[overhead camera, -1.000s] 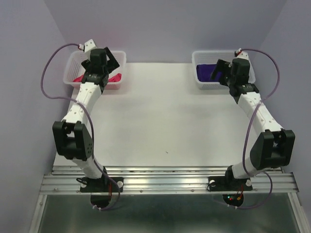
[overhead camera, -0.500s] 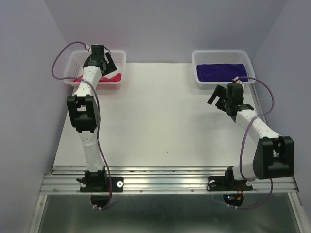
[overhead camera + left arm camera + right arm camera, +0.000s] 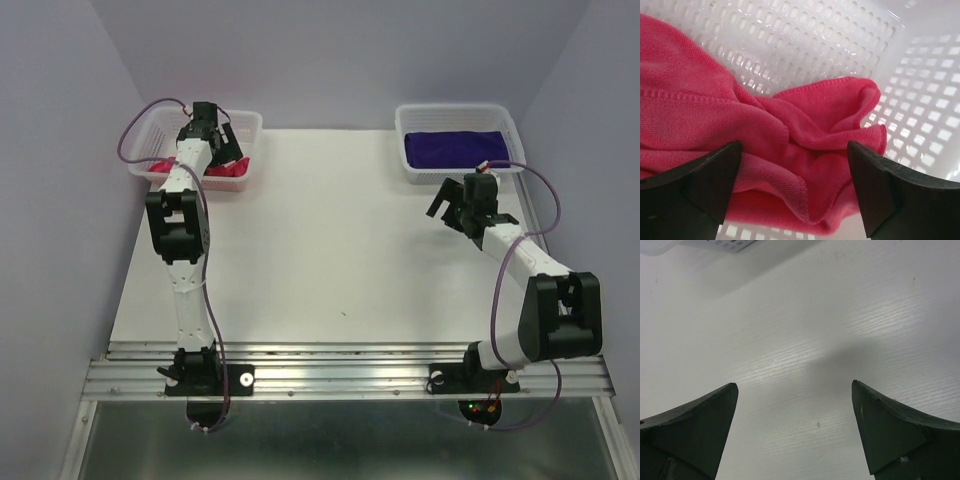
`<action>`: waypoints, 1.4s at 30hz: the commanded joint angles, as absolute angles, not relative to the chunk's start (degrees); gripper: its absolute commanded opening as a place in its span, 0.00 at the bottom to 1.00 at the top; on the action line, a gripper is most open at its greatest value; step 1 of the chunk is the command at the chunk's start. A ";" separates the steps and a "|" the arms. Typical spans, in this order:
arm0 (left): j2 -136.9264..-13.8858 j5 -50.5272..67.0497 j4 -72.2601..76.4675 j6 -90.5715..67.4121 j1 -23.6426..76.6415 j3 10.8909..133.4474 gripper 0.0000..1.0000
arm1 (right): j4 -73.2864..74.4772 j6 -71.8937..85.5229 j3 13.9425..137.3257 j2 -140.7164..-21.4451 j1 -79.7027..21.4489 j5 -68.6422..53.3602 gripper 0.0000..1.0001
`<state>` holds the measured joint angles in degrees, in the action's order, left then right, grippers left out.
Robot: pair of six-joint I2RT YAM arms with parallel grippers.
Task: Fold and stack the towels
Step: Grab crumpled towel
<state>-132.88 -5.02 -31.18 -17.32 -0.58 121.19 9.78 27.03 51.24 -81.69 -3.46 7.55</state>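
A crumpled bright pink-red towel [image 3: 790,135] lies in the left white mesh basket [image 3: 160,125] at the back left; it also shows as a pink-red towel [image 3: 222,171] in the top view. My left gripper [image 3: 794,150] hangs open just above it, a finger on each side of a raised fold. A dark purple towel [image 3: 455,149] lies flat in the right mesh basket [image 3: 410,120] at the back right. My right gripper [image 3: 452,205] stands open over bare table in front of that basket, nothing between its fingers [image 3: 695,425].
The white table [image 3: 330,250] stretches between the two baskets. The purple side walls close in left and right. A metal rail [image 3: 340,370] with both arm bases runs along the near edge. A corner of the right basket [image 3: 715,244] shows in the right wrist view.
The left arm has stretched forward and lowered its gripper into the left basket over the pink-red towel. The right gripper pulled back from the purple towel's basket to the table in front of it.
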 commanded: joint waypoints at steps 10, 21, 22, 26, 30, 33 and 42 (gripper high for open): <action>-141.24 -5.72 -33.05 -16.08 -1.14 130.69 0.98 | 6.77 27.86 51.50 -83.76 -3.78 9.23 1.00; -145.72 -3.35 -32.52 -16.35 -1.06 131.13 0.00 | 6.24 27.77 50.98 -83.15 -3.69 9.76 1.00; -145.55 -2.99 -32.26 -16.35 -1.14 130.96 0.00 | 5.81 27.77 50.72 -83.14 -3.78 9.58 1.00; -140.47 -2.90 -27.88 -15.91 -1.14 128.06 0.00 | 5.71 27.95 50.54 -83.32 -3.69 9.32 1.00; -133.10 -2.02 -23.13 -15.82 -1.14 124.99 0.00 | 5.54 27.95 50.36 -82.80 -3.69 8.88 1.00; -126.49 -1.15 -19.26 -16.26 -1.14 122.70 0.00 | 4.92 27.95 49.57 -81.57 -3.78 8.70 1.00; -110.41 3.77 -11.08 -17.58 -1.14 114.09 0.00 | 4.04 28.04 48.78 -80.07 -3.78 8.53 1.00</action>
